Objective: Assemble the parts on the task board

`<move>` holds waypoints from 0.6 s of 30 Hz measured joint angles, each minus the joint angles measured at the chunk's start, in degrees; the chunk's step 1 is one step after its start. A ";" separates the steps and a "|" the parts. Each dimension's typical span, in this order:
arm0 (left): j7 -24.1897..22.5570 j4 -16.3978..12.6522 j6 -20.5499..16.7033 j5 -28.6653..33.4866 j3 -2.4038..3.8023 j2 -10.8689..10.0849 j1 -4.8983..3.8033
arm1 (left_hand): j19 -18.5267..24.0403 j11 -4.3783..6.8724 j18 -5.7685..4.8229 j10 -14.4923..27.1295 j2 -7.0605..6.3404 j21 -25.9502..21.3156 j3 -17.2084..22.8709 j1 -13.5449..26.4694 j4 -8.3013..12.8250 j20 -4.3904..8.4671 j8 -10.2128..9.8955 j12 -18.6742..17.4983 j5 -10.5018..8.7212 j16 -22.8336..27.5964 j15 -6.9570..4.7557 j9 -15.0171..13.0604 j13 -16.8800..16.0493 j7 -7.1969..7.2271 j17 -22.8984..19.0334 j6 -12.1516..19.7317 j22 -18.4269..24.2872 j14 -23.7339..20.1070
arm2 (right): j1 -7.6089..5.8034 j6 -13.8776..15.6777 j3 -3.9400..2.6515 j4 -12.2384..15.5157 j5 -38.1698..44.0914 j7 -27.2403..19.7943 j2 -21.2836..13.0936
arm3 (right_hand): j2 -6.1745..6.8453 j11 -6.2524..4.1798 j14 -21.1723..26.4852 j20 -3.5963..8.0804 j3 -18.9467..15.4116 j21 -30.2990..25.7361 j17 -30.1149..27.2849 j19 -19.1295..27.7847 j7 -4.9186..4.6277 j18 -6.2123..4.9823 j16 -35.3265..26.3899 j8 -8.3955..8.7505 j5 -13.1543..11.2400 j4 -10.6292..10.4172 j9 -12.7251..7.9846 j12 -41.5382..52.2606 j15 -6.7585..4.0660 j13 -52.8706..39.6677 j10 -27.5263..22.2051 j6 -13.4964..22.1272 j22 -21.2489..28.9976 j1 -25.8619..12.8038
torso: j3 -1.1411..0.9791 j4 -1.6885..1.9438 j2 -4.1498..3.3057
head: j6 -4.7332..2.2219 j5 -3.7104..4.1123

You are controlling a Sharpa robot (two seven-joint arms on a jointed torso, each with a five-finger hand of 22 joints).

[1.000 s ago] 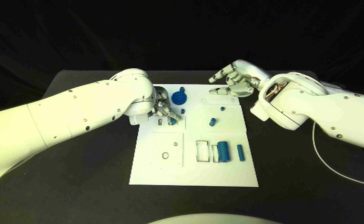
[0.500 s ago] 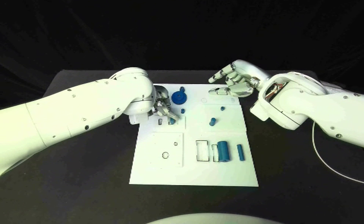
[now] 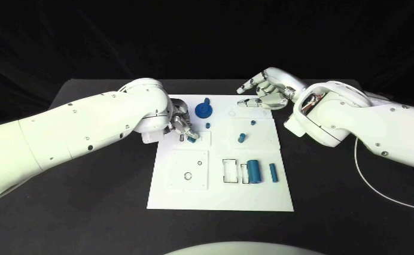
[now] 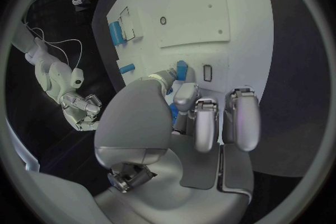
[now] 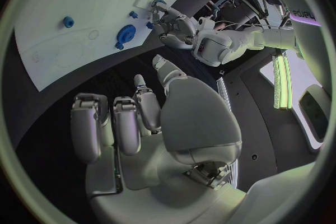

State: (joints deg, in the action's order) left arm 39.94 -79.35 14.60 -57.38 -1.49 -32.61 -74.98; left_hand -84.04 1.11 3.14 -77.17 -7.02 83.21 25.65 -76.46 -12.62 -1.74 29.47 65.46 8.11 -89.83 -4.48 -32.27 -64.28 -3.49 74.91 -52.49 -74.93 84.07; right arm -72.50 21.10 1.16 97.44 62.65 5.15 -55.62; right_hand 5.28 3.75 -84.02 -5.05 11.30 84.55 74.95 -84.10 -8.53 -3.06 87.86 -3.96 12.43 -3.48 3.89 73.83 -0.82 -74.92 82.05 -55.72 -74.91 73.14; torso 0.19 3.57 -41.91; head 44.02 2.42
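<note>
The white task board [image 3: 259,198] lies in the middle of the table. My left hand [image 3: 179,124] hovers low over its far left part and pinches a small blue part [image 3: 191,138] between thumb and finger. In the left wrist view the blue part [image 4: 181,70] sticks out from the hand [image 4: 189,117], right beside a small rectangular slot [image 4: 207,73]. My right hand [image 3: 265,95] hangs over the board's far right corner, fingers apart and holding nothing. A blue gear [image 3: 204,110] and a small peg [image 3: 208,126] stand just right of the left hand.
More blue parts lie on the board: a short piece [image 3: 242,138], a tiny one [image 3: 253,123], a thick cylinder [image 3: 255,171] and a thin bar [image 3: 273,173] beside open rectangular slots [image 3: 230,171]. The black table [image 3: 95,207] surrounds the board.
My left hand has shifted slightly to the left with the blue part, and its arm has swung outward. The right hand has not moved.
</note>
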 measured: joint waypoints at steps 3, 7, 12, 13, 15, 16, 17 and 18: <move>0.03 -0.83 -0.45 0.16 0.00 -0.83 0.01 | 0.00 -0.20 0.00 -0.21 -0.30 0.25 1.15 0.61 0.18 0.00 0.60 0.00 0.00 0.00 0.00 0.00 -0.12 -0.01 0.00 0.01 -0.01 0.00 | 0.00 -0.01 0.00 -0.03 -0.03 0.00 0.04 | 0.00 0.00 0.00 0.00 0.00 0.00 0.00 0.00 0.00 0.00 0.00 0.00 0.00 0.00 0.00 0.00 0.00 0.00 0.00 0.00 0.00 0.00 | 0.00 0.03 0.02 | 0.00 -0.01; 0.04 -1.86 -1.74 0.42 0.00 -1.77 0.01 | 0.00 0.02 0.00 -0.43 -0.57 0.25 2.54 1.43 0.95 0.00 0.70 0.43 -0.01 0.00 0.00 0.00 -0.43 0.01 0.00 -0.01 -0.01 0.00 | 0.00 -0.01 0.01 -0.08 -0.11 -0.01 0.13 | -0.27 0.00 0.00 0.00 -0.16 0.00 0.00 0.00 0.00 0.00 0.00 0.00 0.21 -0.16 0.00 0.00 0.00 0.00 0.00 0.00 -0.02 -0.27 | -0.03 0.03 0.03 | 0.01 -0.13; 0.06 -2.87 -4.02 0.77 -0.04 -2.58 0.02 | 0.00 -0.02 0.00 -0.80 -0.82 0.46 3.07 1.88 1.18 0.00 0.92 0.79 -0.02 0.00 0.00 0.00 -0.78 0.02 0.00 -0.01 -0.01 0.00 | 0.01 -0.01 0.02 -0.14 -0.28 -0.06 0.20 | -0.30 0.00 0.00 0.00 -0.16 0.00 -0.01 0.00 0.00 0.00 0.00 0.00 0.21 -0.16 -0.01 0.00 0.00 0.01 0.00 0.00 -0.04 -0.30 | -0.03 0.03 0.02 | -0.03 -0.19; 0.06 -3.07 -4.58 0.84 -0.04 -2.71 0.03 | 0.00 0.08 0.00 -0.90 -0.81 0.59 3.27 2.19 1.15 0.00 0.92 0.90 -0.02 0.00 0.00 0.00 -0.89 0.01 -0.01 -0.01 -0.01 0.00 | 0.01 -0.01 0.02 -0.15 -0.32 -0.07 0.20 | -0.30 0.00 0.00 0.00 -0.16 0.00 -0.01 0.00 0.00 0.00 0.00 0.00 0.21 -0.16 -0.01 0.00 0.00 0.01 0.00 0.00 -0.04 -0.30 | -0.02 0.02 0.02 | -0.03 -0.21; 0.06 -3.48 -6.06 0.99 -0.06 -2.96 0.06 | 0.00 0.12 0.00 -0.95 -0.87 0.83 3.56 2.34 1.34 0.00 1.25 1.12 -0.02 0.00 0.00 0.00 -1.17 0.01 -0.01 -0.02 -0.01 0.00 | 0.01 -0.01 0.03 -0.16 -0.38 -0.09 0.20 | -0.30 0.00 0.00 0.00 -0.31 0.00 -0.01 0.00 0.00 0.00 0.00 0.00 0.21 -0.31 -0.01 0.00 0.00 0.01 0.00 0.00 -0.04 -0.30 | -0.01 0.02 0.01 | -0.05 -0.25; 0.06 -3.61 -6.72 1.05 -0.07 -3.04 0.09 | 0.00 0.00 0.00 -1.08 -0.93 0.83 3.65 2.39 1.26 0.00 1.32 1.28 -0.02 0.00 0.00 0.00 -1.20 0.02 -0.01 -0.01 -0.01 0.00 | 0.02 -0.01 0.03 -0.16 -0.41 -0.10 0.19 | -0.30 0.00 0.00 0.00 -0.33 0.00 -0.01 0.00 0.00 0.00 0.00 0.00 0.21 -0.33 -0.01 0.00 0.00 0.01 0.00 0.00 -0.04 -0.30 | -0.01 0.02 0.01 | -0.05 -0.27; 0.06 -3.75 -7.46 1.11 -0.08 -3.10 0.13 | 0.00 -0.07 0.00 -1.15 -0.93 0.83 3.81 2.39 1.25 0.00 1.32 1.29 -0.03 0.00 0.00 0.00 -1.20 0.02 -0.01 -0.02 0.00 0.00 | 0.02 -0.01 0.03 -0.16 -0.43 -0.11 0.18 | -0.30 0.00 0.00 0.00 -0.33 0.00 -0.01 0.00 0.00 0.00 0.00 0.00 0.21 -0.33 -0.01 0.00 0.00 0.01 0.00 0.00 -0.04 -0.30 | 0.00 0.03 0.01 | -0.06 -0.28; 0.07 -3.88 -8.23 1.16 -0.10 -3.15 0.20 | 0.00 -0.07 0.00 -1.15 -0.78 0.83 3.96 2.65 1.27 0.00 1.32 1.29 -0.06 0.00 0.00 0.00 -1.20 0.02 -0.01 -0.02 0.00 0.00 | 0.02 -0.01 0.03 -0.16 -0.45 -0.12 0.17 | -0.30 0.00 0.00 0.00 -0.33 0.00 -0.01 0.00 0.00 0.00 0.00 0.00 0.21 -0.33 -0.01 0.00 0.00 0.01 0.00 0.00 -0.04 -0.30 | -0.01 0.03 0.01 | -0.06 -0.31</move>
State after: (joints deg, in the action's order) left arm 40.00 -83.23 6.37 -56.22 -1.58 -35.76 -74.78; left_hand -84.04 1.04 3.14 -78.32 -7.79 84.04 29.61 -73.81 -11.35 -1.74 30.79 66.75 8.04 -89.83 -4.48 -32.27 -65.48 -3.47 74.91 -52.51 -74.94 84.07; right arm -72.48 21.09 1.19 97.28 62.20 5.03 -55.45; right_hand 4.98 3.75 -84.02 -5.05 10.97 84.55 74.94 -84.10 -8.53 -3.05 87.86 -3.96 12.64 -3.81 3.88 73.83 -0.82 -74.91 82.05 -55.72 -74.94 72.84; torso 0.19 3.59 -41.90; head 43.96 2.11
